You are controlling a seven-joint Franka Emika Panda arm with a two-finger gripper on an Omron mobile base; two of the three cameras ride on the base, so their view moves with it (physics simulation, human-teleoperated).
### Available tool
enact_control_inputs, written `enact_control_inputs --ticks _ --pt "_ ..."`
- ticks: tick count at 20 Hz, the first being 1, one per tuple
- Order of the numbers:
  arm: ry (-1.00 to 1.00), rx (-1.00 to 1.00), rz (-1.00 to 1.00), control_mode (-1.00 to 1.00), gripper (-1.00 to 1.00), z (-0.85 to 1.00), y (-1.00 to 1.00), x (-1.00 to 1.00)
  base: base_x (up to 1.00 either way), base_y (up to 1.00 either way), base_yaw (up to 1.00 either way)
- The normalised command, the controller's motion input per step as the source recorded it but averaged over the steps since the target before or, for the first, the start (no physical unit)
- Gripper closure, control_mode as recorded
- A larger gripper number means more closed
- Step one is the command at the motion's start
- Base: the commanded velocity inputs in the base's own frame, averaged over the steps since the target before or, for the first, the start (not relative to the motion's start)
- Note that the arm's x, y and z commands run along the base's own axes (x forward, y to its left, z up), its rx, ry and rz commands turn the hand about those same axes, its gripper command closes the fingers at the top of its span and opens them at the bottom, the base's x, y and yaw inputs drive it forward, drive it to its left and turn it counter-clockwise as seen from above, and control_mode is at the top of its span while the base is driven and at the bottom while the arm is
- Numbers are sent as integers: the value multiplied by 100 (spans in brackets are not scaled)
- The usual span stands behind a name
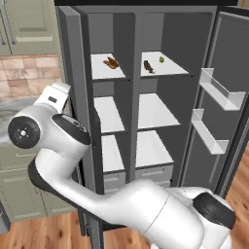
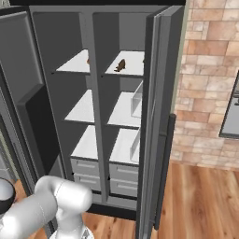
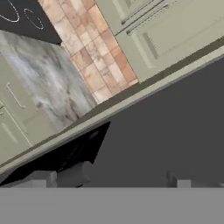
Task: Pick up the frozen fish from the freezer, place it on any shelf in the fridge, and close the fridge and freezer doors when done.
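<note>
The claw (image 3: 109, 177) is seen in the hand view with its two grey fingertips (image 3: 74, 174) spread wide apart, holding nothing; a broad dark grey panel lies close ahead of them, though contact cannot be judged. Beyond the panel's edge, a marbled tabletop (image 3: 41, 83), brown tiles and pale green cabinet fronts are shown. In the base views, both doors of the tall grey appliance are shown swung open. The frozen fish (image 1: 149, 67), a small dark brown lump, is seen lying on the top shelf (image 1: 165, 70) of the fridge (image 1: 160, 97), with a tiny green ball (image 1: 161, 59) nearby. An orange-tan lumpy item (image 1: 111, 62) is seen on the top shelf of the freezer (image 1: 109, 112).
</note>
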Motion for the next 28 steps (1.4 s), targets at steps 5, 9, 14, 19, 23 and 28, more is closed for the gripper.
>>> enact_control_inputs --ticks 5,9,14,19,23,28 --pt "2 -16 0 -100 -100 -3 41 75 0 0 0" --pt "0 -7 0 -100 -100 -9 -29 57 0 0 0" --pt "0 -2 0 -100 -100 -15 -40 61 0 0 0" --pt "0 0 0 -100 -100 -23 -56 47 0 0 0" --pt "0 -2 0 -100 -100 -9 -67 0 0 0 0" --pt "-3 -1 -2 -100 -100 -4 -75 -12 0 0 0"
